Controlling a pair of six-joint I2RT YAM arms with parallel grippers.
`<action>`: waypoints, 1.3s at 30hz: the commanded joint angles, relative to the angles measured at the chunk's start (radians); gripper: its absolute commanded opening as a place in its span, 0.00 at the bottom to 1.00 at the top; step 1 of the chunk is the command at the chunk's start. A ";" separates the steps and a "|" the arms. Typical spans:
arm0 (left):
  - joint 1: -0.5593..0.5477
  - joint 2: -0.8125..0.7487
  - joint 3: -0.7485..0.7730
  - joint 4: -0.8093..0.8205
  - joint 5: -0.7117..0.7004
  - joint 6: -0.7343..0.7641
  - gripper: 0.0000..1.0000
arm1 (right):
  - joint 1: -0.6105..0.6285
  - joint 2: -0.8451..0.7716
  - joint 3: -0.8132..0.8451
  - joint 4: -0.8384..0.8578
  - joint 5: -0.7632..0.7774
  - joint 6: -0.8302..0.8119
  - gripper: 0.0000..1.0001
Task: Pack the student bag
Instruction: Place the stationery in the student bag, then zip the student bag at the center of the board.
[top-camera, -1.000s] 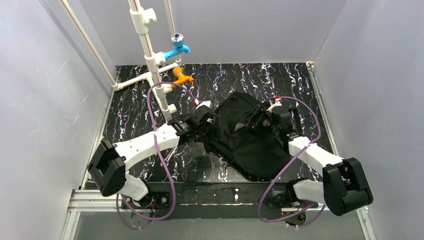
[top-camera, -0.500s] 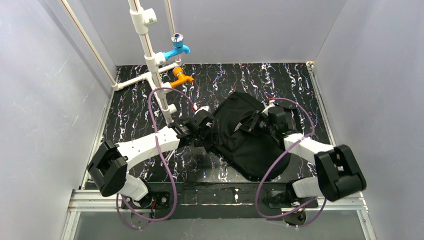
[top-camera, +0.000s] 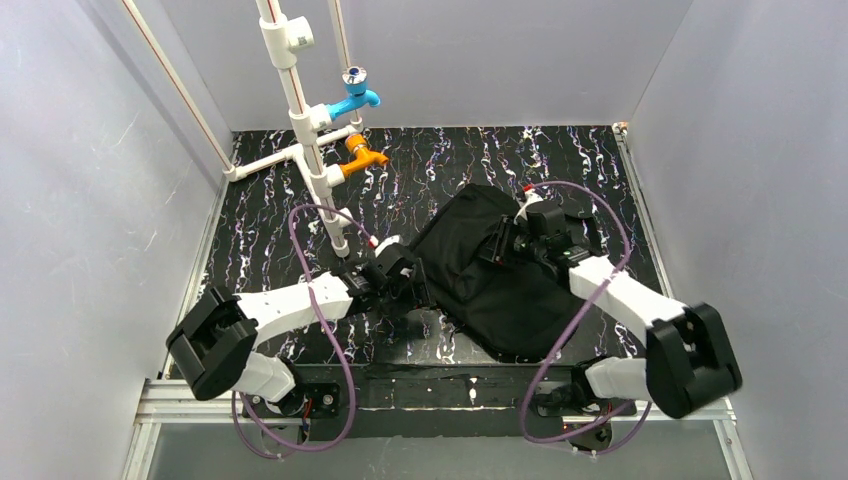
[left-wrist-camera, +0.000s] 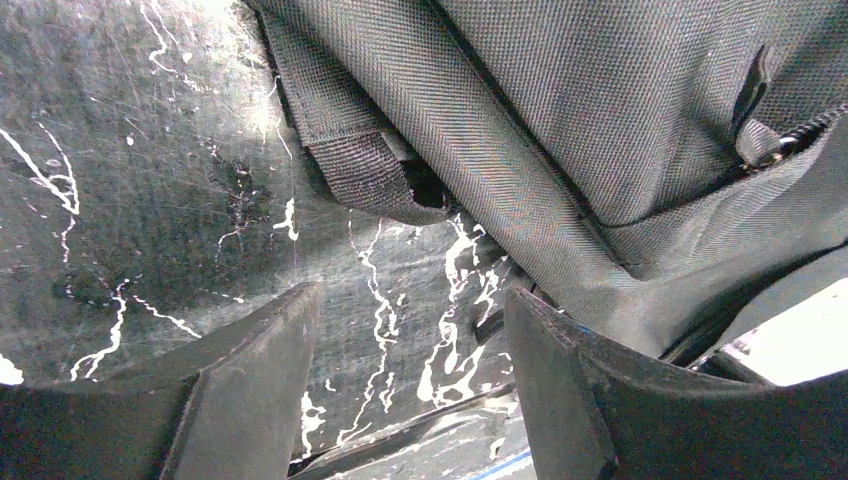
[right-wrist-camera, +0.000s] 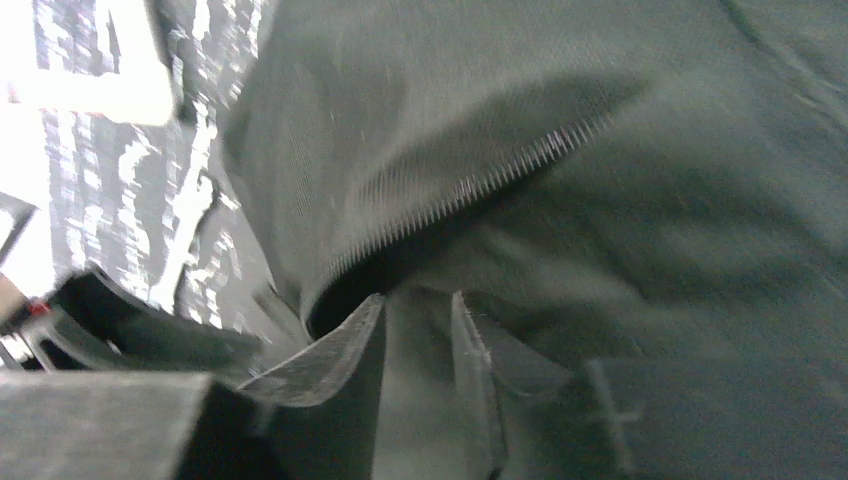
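1. Two arms are working the student bag (top-camera: 495, 280), which is lying on the dark marbled table (top-camera: 280, 215), right of centre, between them.
2. My left arm is pulling back toward me compared with a second ago; its elbow is sitting lower and the left gripper (top-camera: 410, 287) is now hanging at the bag's near-left edge.
3. On the left wrist view that left gripper (left-wrist-camera: 410, 330) is standing released, fingers spread over bare table, with a strap loop (left-wrist-camera: 365, 175) just ahead and nothing between the pads.
4. My right arm is reaching further across the bag than a moment ago, the right gripper (top-camera: 508, 243) coming in over the upper part.
5. On the right wrist view the right gripper (right-wrist-camera: 418, 335) is narrowed at the zipper (right-wrist-camera: 470, 190) opening; the picture is smeared, so it is possibly pinching fabric, and I cannot tell.
6. I'm reading this as still opening the bag: nothing is packed yet.
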 joint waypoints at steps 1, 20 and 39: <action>0.004 -0.082 -0.067 0.128 0.002 -0.089 0.66 | 0.000 -0.167 0.085 -0.395 0.124 -0.278 0.43; 0.004 -0.192 -0.217 0.244 0.006 -0.300 0.66 | 0.486 0.122 0.392 -0.380 0.435 -0.649 0.60; 0.112 0.087 -0.147 0.588 0.227 -0.518 0.49 | 0.390 -0.069 0.156 -0.079 0.335 -0.410 0.01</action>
